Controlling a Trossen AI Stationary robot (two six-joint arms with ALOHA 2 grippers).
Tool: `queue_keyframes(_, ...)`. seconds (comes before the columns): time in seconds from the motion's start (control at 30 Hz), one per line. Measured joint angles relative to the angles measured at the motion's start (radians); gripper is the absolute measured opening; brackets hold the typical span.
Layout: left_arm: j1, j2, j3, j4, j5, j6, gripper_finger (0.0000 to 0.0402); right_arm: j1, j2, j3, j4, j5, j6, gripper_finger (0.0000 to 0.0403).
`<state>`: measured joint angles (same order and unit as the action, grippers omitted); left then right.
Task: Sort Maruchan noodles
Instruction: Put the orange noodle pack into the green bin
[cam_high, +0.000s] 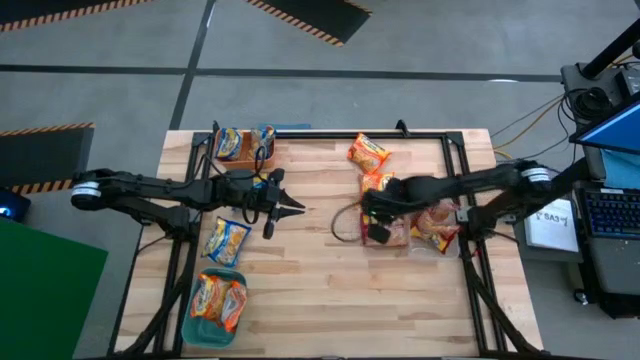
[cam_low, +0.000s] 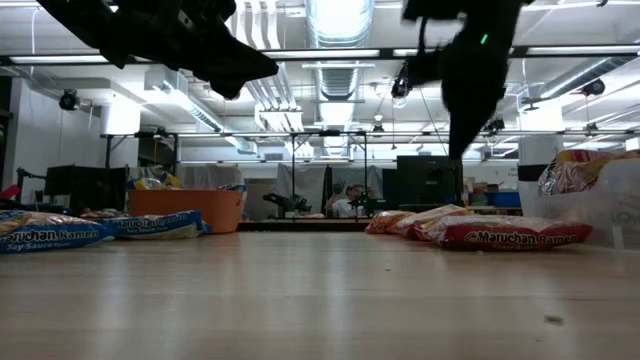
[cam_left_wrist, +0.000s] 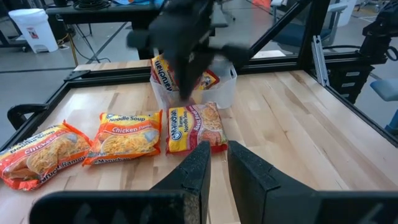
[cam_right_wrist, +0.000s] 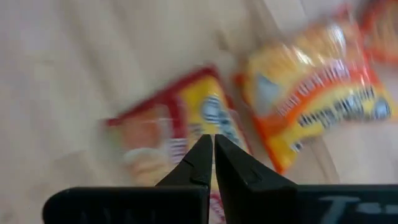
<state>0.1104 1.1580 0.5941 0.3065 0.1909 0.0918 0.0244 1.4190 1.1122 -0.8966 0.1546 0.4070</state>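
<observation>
Maruchan noodles lie in groups. Two orange packets (cam_high: 367, 152) (cam_high: 377, 183) and a red one (cam_left_wrist: 194, 127) lie flat on the wood at the right. More packets fill a clear tub (cam_left_wrist: 227, 87). A blue packet (cam_high: 226, 240) lies flat at the left. My right gripper (cam_right_wrist: 213, 149) hangs shut and empty above the red packet (cam_right_wrist: 161, 137), pointing steeply down. My left gripper (cam_left_wrist: 214, 168) waits left of centre, raised, with only a slit between its fingers and nothing in it.
An orange bin (cam_high: 240, 145) at the far left holds blue packets. A teal bin (cam_high: 215, 305) at the near left holds orange ones. Black frame rails (cam_high: 470, 200) run along the table's sides. Bare wood (cam_high: 320, 290) spans the middle and near part.
</observation>
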Motion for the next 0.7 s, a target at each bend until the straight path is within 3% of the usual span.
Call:
queue_keyframes(0.17, 0.0, 0.0, 0.0, 0.0, 0.0, 0.0, 0.0038, -0.14, 0.146, 0.022, -0.072, 0.001, 0.05, 0.0009)
queue_keyframes(0.43, 0.0, 0.0, 0.0, -0.001, 0.0, 0.0, 0.0038, -0.329, 0.244, 0.044, -0.122, 0.006, -0.098, 0.0009)
queue_keyframes(0.7, 0.0, 0.0, 0.0, -0.003, 0.0, 0.003, 0.0038, -0.358, 0.253, 0.043, 0.03, -0.001, -0.147, 0.0009)
